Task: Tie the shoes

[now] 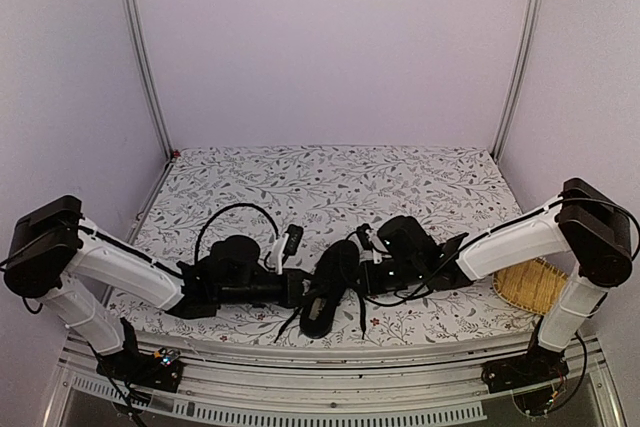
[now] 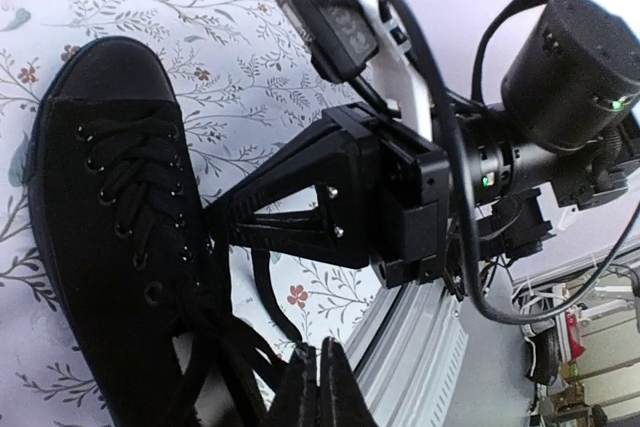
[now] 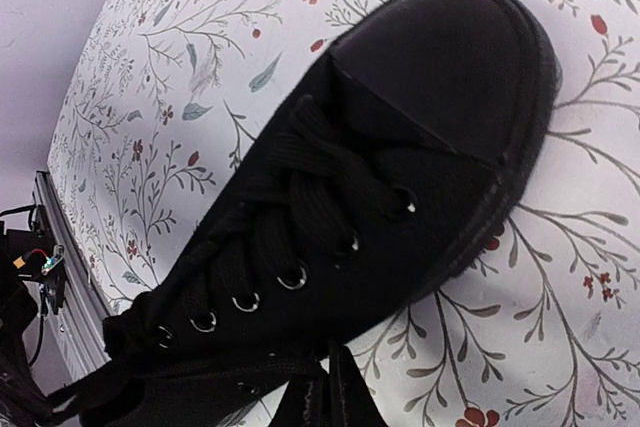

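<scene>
1. Top external view: the shoe [image 1: 330,287] lies at the middle of the table [image 1: 300,177], close to its near edge. The toe appears to point toward the far edge, and there is an arm on either side.
2. Left gripper [image 2: 320,372]: its fingers are pressed tight together, raised beside the shoe's opening. I cannot tell whether a lace is pinched between them.
3. Right gripper [image 3: 327,392]: also squeezed closed, hard against the shoe's other flank by the eyelets. Again I cannot tell whether it has a lace.
4. The laces [image 1: 357,312] are undone, and loose ends trail toward the near edge.
5. Risk one: the lace is thin and black on a black shoe. A closed pinch may have nothing in it, and a pull would then come away empty.
6. Risk two: nothing pins the shoe down. A sideways tug could drag or tip it, and the near edge is right there.
7. Risk three: the two grippers are almost nose to nose across the shoe. Crossing the laces could knock their fingers together or snag the right arm's cable.
8. The woven tray [image 1: 530,285] by the right edge is well apart and no bother.
</scene>
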Controlling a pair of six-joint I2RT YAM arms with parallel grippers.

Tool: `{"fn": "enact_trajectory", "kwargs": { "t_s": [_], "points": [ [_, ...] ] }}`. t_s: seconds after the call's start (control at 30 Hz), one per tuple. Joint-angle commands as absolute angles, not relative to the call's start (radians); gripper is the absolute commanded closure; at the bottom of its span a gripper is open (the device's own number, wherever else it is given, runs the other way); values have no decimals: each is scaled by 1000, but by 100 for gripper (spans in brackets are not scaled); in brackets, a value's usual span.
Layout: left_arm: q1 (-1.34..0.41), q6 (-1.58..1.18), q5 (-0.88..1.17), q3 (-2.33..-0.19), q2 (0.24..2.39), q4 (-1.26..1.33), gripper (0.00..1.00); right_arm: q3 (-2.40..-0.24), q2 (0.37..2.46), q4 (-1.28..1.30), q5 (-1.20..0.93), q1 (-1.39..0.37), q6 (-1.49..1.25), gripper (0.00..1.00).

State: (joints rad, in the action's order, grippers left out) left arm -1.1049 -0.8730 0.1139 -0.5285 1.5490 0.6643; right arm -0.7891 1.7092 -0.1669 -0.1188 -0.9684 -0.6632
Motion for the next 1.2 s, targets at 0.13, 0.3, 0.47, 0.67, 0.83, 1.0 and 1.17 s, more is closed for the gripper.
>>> {"fn": "enact_trajectory", "kwargs": {
  "t_s": [0.13,0.3,0.47,0.67,0.83,1.0,1.17],
  "points": [
    [-996,-772,137,-488,1524,578,100,-748,1680,-127,-105,-984,-706,98],
    [-925,-766,149,-441,1541,580,100,-781,1679,-107,-101,-1010,-723,98],
    [-893,-742,137,-407,1520,555,100,-856,1728,-95,-104,-1017,-712,98],
    [-877,-740,167,-389,1525,538,100,-981,1843,-42,-85,-1018,-700,98],
    [-889,-764,207,-363,1577,558,100,-951,1838,-43,-77,-1017,-744,98],
    [-970,-790,249,-376,1647,596,100,-885,1799,-63,-70,-1018,-783,98],
    [-1065,-850,255,-417,1704,641,100,-851,1767,-91,-100,-1019,-785,98]
  ]
}}
